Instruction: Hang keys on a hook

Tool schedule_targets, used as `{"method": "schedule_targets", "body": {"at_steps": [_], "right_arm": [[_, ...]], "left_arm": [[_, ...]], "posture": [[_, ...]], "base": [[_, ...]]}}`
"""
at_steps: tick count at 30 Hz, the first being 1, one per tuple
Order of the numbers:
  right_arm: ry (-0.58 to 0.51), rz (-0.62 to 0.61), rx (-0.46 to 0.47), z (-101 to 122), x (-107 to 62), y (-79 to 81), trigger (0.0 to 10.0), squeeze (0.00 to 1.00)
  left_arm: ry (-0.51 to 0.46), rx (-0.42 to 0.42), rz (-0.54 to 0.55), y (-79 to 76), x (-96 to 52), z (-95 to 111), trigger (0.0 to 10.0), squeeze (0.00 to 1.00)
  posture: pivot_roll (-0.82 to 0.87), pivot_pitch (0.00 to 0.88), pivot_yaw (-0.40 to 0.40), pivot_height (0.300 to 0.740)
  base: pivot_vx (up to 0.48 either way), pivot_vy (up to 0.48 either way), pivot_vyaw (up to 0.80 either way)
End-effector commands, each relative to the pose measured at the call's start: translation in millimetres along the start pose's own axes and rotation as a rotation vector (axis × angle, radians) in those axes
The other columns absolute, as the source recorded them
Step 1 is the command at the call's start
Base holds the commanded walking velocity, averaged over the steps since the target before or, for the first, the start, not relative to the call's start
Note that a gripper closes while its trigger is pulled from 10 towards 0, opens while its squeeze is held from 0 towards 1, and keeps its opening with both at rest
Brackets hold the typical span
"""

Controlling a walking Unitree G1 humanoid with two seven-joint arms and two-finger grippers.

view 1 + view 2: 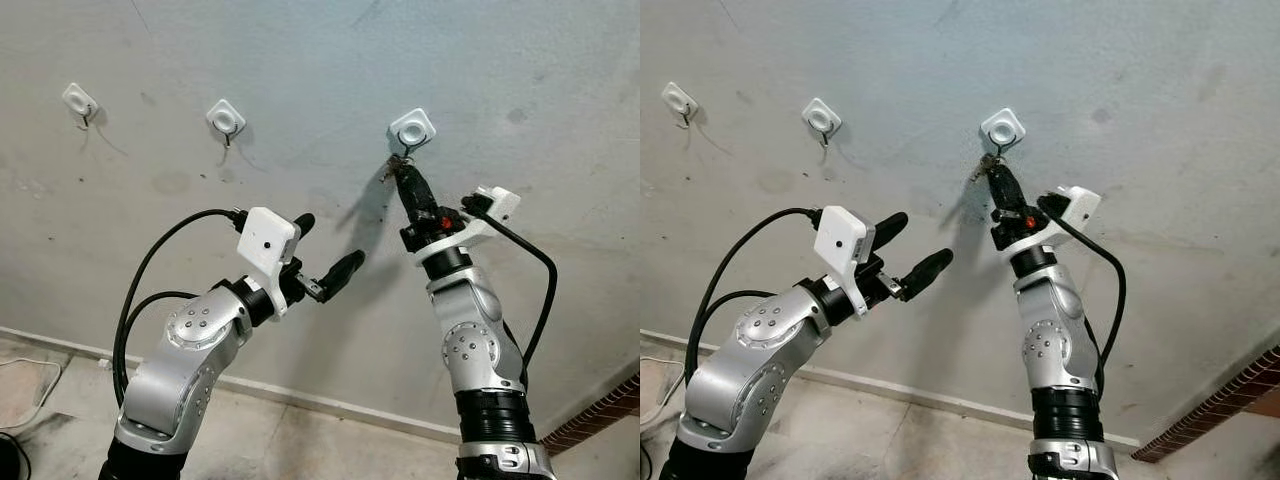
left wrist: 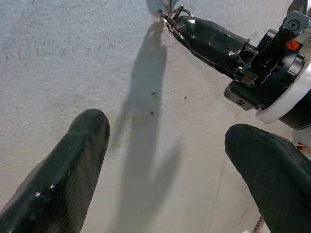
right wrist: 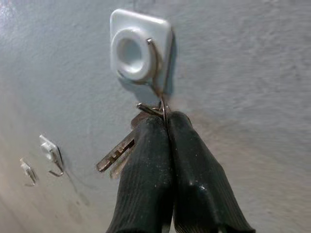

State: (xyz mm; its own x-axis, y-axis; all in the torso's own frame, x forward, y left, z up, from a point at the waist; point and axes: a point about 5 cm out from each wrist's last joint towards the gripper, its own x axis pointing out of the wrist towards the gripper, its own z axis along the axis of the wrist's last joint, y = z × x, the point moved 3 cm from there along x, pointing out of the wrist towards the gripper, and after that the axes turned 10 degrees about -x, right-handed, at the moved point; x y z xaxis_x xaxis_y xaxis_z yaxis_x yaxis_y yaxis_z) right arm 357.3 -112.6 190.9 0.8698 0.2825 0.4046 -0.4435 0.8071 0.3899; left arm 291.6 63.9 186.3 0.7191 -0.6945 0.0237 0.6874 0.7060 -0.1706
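From the head, the right hand (image 1: 400, 172) reaches steeply up to the wall (image 1: 320, 80), fingers pressed together on the keys (image 1: 392, 168), its tips just below the white hook (image 1: 412, 130) directly ahead of them. The left hand (image 1: 330, 255) hovers lower and well apart, fingers spread, holding nothing; two more hooks (image 1: 226, 120) lie beyond it, so the right hand is far nearer the target.

The left wrist view shows the keys' ring (image 2: 176, 12) at the right hand's tip, with bare wall all around.

The right wrist view shows the ring (image 3: 163, 110) pinched between the fingertips (image 3: 155, 131), touching the hook's wire (image 3: 156, 73). The key blades (image 3: 116, 153) trail back and sideways. Whether the ring is already over the wire cannot be told.
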Motion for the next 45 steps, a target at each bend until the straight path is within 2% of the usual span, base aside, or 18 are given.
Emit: {"method": "schedule_targets", "body": {"at_steps": [1,11,24,25,27,28,40,45], "right_arm": [[0.001,-0.024,0.034,-2,2.9,-2.2,10.0,0.0],[0.038,-0.047,0.056,-14,-2.2,-4.2,10.0,0.0],[0.088,-0.025,-0.027,-24,-3.4,3.6,10.0,0.0],[0.088,-0.016,-0.02,-26,-3.6,5.1,10.0,0.77],[0.09,-0.014,-0.024,-26,-3.8,5.6,10.0,0.77],[0.091,-0.012,-0.022,-27,-4.1,6.1,10.0,1.0],[0.11,-0.012,-0.032,-31,-6.2,6.0,10.0,1.0],[0.106,-0.027,-0.123,-29,-4.9,4.4,10.0,1.0]], "left_arm": [[-0.004,0.012,-0.002,-0.5,0.6,2,10.0,0.0],[-0.005,0.011,-0.003,-1.0,0.7,2,10.0,0.0],[-0.027,0.023,-0.028,-6.0,4.8,11,10.0,0.0],[-0.028,0.023,-0.029,-6.2,4.9,11,10.0,0.0],[-0.027,0.023,-0.028,-6.1,4.8,11,10.0,0.0],[-0.025,0.023,-0.028,-6.1,4.6,10,10.0,0.0],[-0.019,0.02,-0.026,-5.5,4.9,8,10.0,0.0],[-0.016,0.019,-0.022,-4.4,4.2,6,10.0,0.0]], "posture": [[0.2,0.0,0.06,0.74],[0.2,0.0,0.058,0.74],[0.2,0.0,0.058,0.74],[0.2,0.0,0.058,0.74],[0.2,0.0,0.058,0.74],[0.2,0.0,0.058,0.74],[0.19,0.0,0.058,0.74],[0.19,0.0,0.058,0.74]], "base": [[0.0,0.0,0.0],[0.0,0.0,0.0],[0.0,0.0,0.0],[0.0,0.0,0.0],[0.0,0.0,0.0],[0.0,0.0,0.0],[0.0,0.0,0.0],[0.0,0.0,0.0]]}}
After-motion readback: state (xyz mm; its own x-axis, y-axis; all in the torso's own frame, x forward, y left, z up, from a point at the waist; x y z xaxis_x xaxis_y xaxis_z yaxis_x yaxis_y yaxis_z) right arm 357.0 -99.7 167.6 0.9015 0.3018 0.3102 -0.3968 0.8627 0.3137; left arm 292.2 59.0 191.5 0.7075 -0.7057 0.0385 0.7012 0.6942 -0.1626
